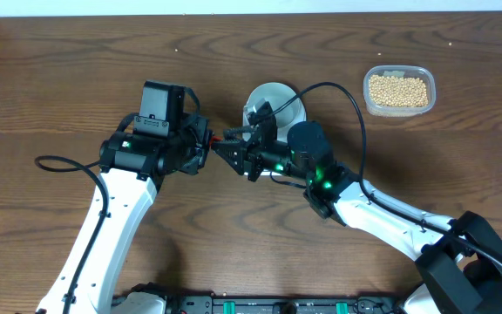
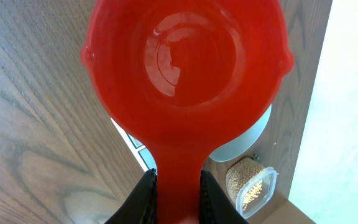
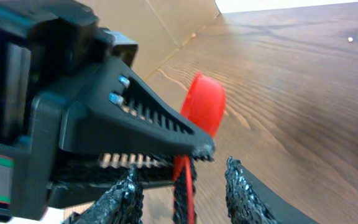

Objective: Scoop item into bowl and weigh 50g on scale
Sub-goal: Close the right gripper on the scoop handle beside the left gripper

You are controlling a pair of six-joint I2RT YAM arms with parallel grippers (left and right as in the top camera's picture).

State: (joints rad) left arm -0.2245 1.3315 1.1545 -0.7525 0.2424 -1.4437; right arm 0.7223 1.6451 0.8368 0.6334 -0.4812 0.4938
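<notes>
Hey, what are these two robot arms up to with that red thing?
The left arm has its jaws shut on the handle of an empty red scoop. The right arm's open jaws sit either side of that same handle, which looks like a handover. The pale bowl is just behind them, and the beans are in their clear tub off to the side.

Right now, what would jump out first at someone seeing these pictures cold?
The bright red scoop, empty, fills the left wrist view, its handle pinched in the left gripper. Mid-table in the overhead view, the right gripper meets it nose to nose, standing open around that same handle. Toward the overhead picture's upper right sits a clear tub of tan beans.
</notes>
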